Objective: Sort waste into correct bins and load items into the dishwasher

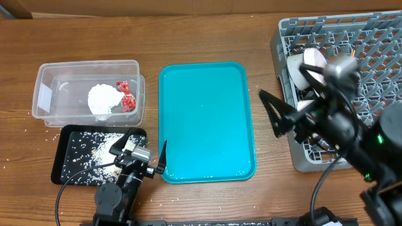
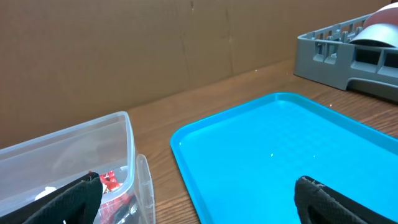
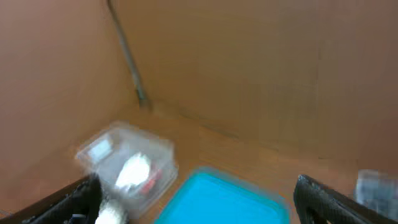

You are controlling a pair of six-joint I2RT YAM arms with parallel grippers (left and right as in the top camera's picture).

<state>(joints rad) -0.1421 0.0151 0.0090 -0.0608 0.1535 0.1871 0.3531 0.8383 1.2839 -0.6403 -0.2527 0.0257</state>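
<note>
The clear tub (image 1: 88,64) at the left holds the white tissue wad (image 1: 102,99) and the red wrapper (image 1: 127,96). In front of it the black tray (image 1: 68,168) holds loose rice grains (image 1: 102,147). The grey dish rack (image 1: 286,30) at the right holds white dishes (image 1: 306,65), partly hidden by my right arm. My left gripper (image 1: 143,149) is open and empty at the teal tray's near left corner, also in the left wrist view (image 2: 199,205). My right gripper (image 1: 274,114) is open and empty, raised between teal tray and rack, also in the blurred right wrist view (image 3: 199,205).
The teal serving tray (image 1: 204,119) lies bare in the middle of the table. A few rice grains (image 1: 25,130) are scattered on the wood left of the black tray. A brown cardboard wall (image 2: 155,43) stands behind the table.
</note>
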